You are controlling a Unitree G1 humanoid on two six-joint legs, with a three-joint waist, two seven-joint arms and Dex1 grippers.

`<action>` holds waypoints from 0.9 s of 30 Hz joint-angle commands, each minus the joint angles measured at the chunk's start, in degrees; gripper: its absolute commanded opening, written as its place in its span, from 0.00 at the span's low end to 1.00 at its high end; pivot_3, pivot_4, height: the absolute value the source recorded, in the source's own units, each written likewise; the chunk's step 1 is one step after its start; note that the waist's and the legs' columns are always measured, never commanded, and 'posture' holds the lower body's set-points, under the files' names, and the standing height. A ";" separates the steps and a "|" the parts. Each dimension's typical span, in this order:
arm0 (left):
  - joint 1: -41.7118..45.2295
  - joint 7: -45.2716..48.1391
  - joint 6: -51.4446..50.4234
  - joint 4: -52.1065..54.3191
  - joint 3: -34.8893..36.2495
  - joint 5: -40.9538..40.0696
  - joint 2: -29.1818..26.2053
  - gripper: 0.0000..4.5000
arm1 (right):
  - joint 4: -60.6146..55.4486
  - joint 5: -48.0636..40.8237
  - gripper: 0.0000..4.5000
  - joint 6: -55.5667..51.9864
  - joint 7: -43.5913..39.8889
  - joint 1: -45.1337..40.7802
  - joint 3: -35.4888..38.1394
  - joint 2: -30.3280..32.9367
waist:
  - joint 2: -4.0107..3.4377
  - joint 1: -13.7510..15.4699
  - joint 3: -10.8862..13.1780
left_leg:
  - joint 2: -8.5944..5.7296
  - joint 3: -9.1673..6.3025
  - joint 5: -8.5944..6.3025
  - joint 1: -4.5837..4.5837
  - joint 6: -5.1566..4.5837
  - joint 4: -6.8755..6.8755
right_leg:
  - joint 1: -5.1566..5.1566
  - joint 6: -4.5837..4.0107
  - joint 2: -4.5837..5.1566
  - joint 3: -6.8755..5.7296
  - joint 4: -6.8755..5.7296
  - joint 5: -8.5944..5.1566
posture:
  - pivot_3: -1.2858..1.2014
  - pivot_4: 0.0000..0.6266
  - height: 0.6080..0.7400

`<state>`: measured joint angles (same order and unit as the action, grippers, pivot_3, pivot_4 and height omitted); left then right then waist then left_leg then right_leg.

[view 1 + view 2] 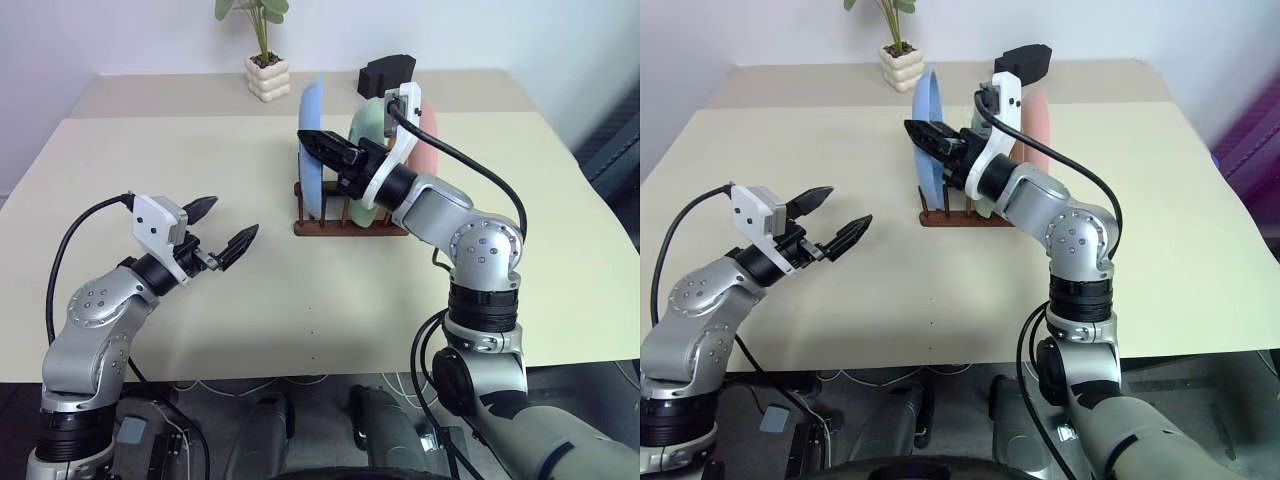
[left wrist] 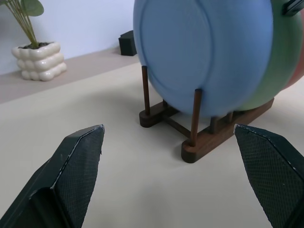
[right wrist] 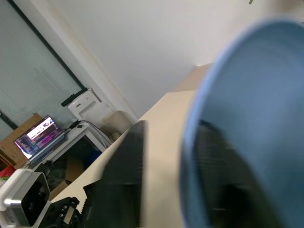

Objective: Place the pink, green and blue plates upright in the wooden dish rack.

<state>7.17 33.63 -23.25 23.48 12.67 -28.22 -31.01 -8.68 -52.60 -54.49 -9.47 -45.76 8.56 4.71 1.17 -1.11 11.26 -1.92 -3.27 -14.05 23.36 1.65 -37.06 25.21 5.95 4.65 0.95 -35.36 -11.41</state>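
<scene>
Left wrist view has the matte blue plate (image 2: 204, 52) standing upright between the thin pegs of the dark wooden dish rack (image 2: 209, 137) on the smooth beige counter (image 1: 200, 160), green plate (image 2: 280, 61) and pink plate (image 1: 430, 140) slotted behind it. Left gripper (image 1: 222, 230) hovers well apart, textured black jaws spread wide. Right gripper (image 1: 325, 150) sits at the blue plate's rim, jaws parted astride it.

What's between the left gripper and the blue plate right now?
Nothing visible. Bare table lies between the open left gripper and the blue plate, which stands upright in the rack. The right gripper is at that plate's rim.
</scene>
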 commanded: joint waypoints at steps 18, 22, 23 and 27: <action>1.07 -0.03 1.54 0.00 0.65 -0.29 0.35 1.00 | -4.39 6.41 0.87 9.03 -9.42 -3.60 -4.27 4.41 | 0.00 -0.02 0.00 | 0.00 0.02 0.00 0.00 0.00 0.00 | 0.00 0.00 -0.01 0.00 0.01 0.00 | 0.52 0.24 0.93; 1.27 -0.08 1.71 -0.27 0.42 -0.12 0.57 1.00 | -3.41 8.10 0.87 9.12 -9.91 -3.40 -5.05 4.82 | 0.00 0.00 0.00 | 0.00 0.01 0.00 0.00 0.00 0.00 | 0.00 0.00 0.00 0.00 0.02 0.00 | 0.52 0.24 0.93; 1.29 -0.09 1.75 -0.30 0.36 -0.07 0.64 1.00 | -3.21 8.43 0.87 9.03 -9.96 -3.32 -5.18 4.88 | 0.00 0.01 0.00 | 0.00 0.01 0.00 0.00 0.00 0.00 | 0.00 0.00 0.00 0.00 0.02 0.00 | 0.52 0.24 0.93; 1.14 -0.04 1.86 -0.29 0.33 0.08 0.85 1.00 | -2.91 8.92 0.87 8.37 -9.99 -3.18 -5.18 4.75 | 0.00 0.03 0.00 | 0.01 0.01 0.00 0.00 0.00 0.00 | 0.00 0.00 0.00 0.00 0.02 0.00 | 0.52 0.24 0.93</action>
<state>7.59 33.62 -23.05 22.32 12.42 -28.13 -30.22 -10.02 -43.50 -46.81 -19.01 -47.78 3.17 9.27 1.17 -1.09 11.26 -1.91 -3.27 -14.05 23.37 1.65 -37.06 25.20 5.95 4.65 0.95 -35.34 -11.41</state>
